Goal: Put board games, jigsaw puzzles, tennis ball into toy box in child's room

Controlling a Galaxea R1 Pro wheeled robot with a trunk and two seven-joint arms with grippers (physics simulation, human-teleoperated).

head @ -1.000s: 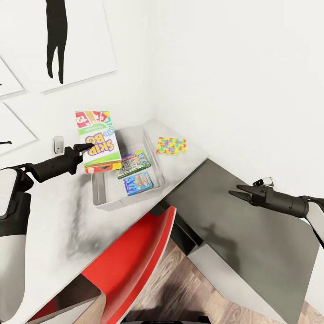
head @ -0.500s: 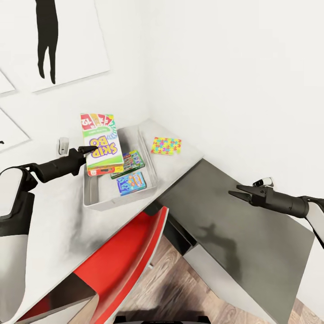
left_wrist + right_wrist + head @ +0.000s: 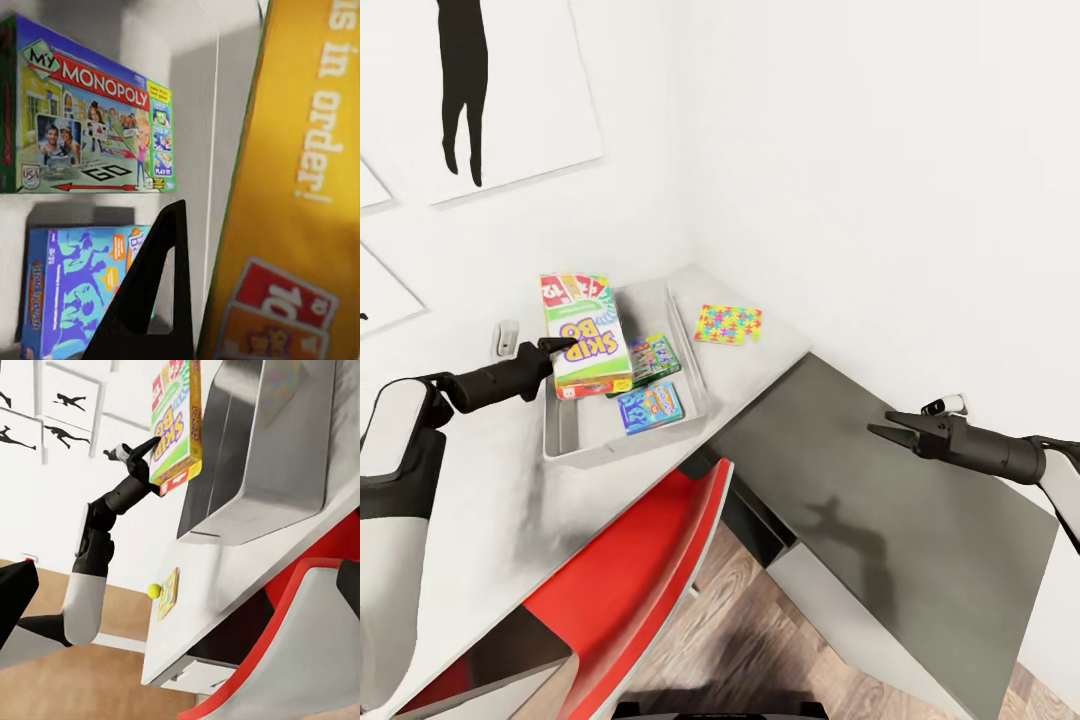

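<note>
Grey toy box (image 3: 575,432) with Monopoly box (image 3: 652,362), blue box (image 3: 650,407)

We see a child's room at home: board games in a toy box (image 3: 575,440), silhouette wall pictures (image 3: 510,90), wood-plank floor (image 3: 760,640).

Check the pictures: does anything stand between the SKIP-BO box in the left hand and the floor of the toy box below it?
Partly. The left hand holds the SKIP-BO box over the toy box. The Monopoly box already lies under its near edge, beside the blue game; the bin's floor nearer the arm looks bare.
</note>
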